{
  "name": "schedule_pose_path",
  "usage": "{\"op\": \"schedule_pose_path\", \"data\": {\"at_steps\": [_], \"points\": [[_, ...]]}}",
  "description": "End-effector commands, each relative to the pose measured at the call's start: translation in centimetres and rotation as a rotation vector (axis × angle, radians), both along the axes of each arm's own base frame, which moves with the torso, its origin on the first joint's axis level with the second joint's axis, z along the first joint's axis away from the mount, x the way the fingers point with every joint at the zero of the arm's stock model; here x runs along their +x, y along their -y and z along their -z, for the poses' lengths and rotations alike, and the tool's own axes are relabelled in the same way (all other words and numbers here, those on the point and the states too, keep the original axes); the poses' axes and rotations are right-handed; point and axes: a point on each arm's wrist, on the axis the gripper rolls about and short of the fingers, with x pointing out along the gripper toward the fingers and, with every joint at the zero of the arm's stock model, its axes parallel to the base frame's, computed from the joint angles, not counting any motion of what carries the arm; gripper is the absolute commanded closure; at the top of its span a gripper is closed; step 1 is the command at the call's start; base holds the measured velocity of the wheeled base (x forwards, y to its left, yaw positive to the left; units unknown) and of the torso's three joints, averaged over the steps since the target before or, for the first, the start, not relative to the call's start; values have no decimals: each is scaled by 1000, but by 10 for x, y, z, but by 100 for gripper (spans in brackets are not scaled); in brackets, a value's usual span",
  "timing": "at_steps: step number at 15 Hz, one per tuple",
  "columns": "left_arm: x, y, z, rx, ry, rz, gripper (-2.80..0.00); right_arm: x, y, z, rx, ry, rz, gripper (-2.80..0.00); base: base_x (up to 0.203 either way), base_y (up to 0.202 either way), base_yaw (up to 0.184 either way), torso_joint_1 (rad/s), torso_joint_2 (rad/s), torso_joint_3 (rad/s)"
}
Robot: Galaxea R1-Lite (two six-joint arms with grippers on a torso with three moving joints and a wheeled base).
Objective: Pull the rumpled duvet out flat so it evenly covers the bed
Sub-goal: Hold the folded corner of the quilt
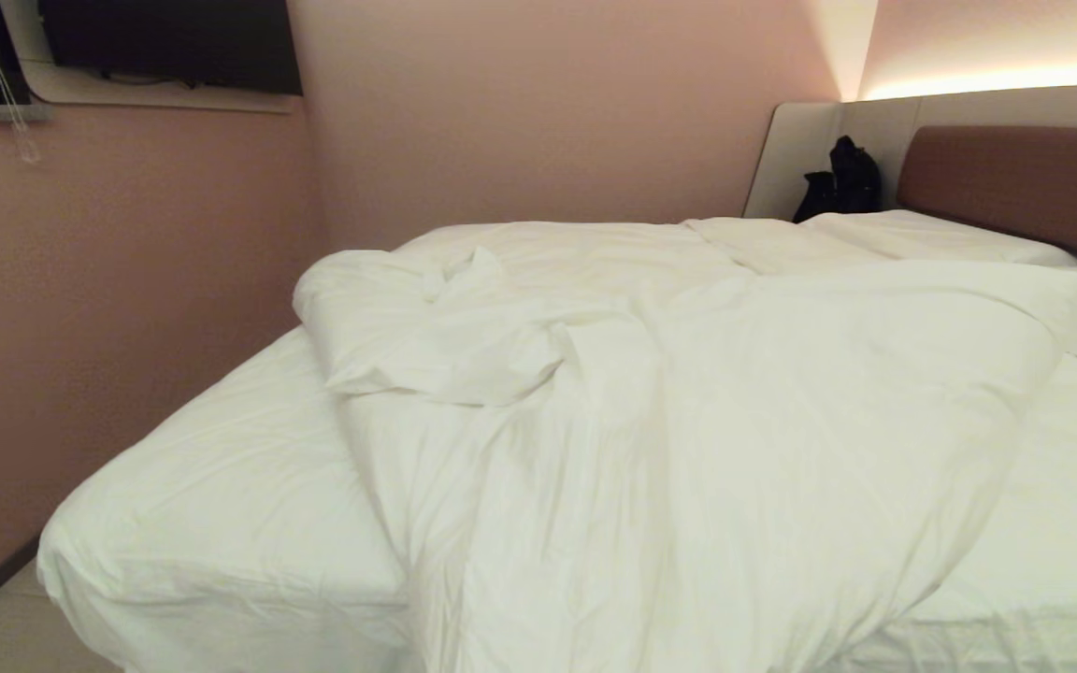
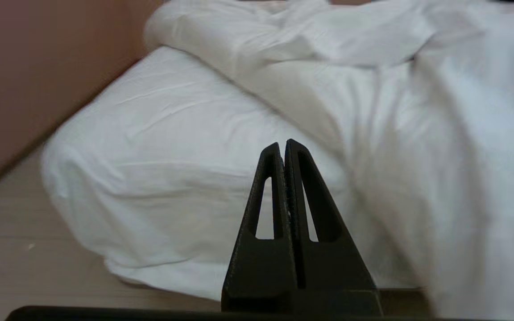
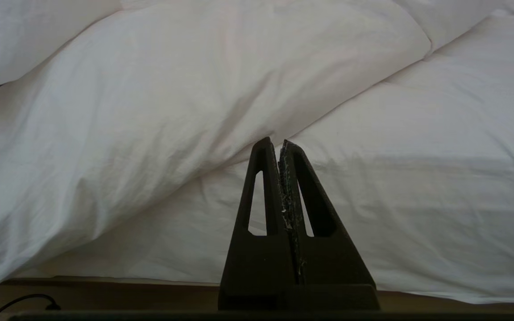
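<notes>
Left tool (image 2: 284, 145) closed, empty, facing bed (image 2: 159, 147) corner; rumpled duvet (image 2: 417, 133) ahead, apart. Right tool (image 3: 277, 145) closed.

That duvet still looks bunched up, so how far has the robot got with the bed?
Nothing looks done. The duvet lies rumpled with a folded-back corner, leaving the mattress sheet bare on the left. Both the left gripper and right gripper are shut and empty, short of the bed. Gripping, pulling and flattening all remain.

Pink walls (image 1: 520, 112) enclose the corner. A dark wall-mounted screen (image 1: 169, 42) sits high on the left, beside a hanging blind cord (image 1: 10, 98). A black bag (image 1: 842, 182) leans in the far corner. Pale flooring (image 2: 20, 249) runs alongside.
</notes>
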Motion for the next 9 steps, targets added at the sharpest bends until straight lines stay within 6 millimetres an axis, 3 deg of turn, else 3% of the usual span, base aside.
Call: {"op": "schedule_pose_path", "data": {"at_steps": [1,5,9], "points": [[15,0,-30,-52,-81,23,0,0,0,0,0,1,-2,0,0,0,0,0,0,0],[94,1,-107,-238,-274,84,0,0,0,0,0,1,-1,0,0,0,0,0,0,0],[221,1,-139,-395,-449,100,0,0,0,0,0,1,-1,0,0,0,0,0,0,0]]}}
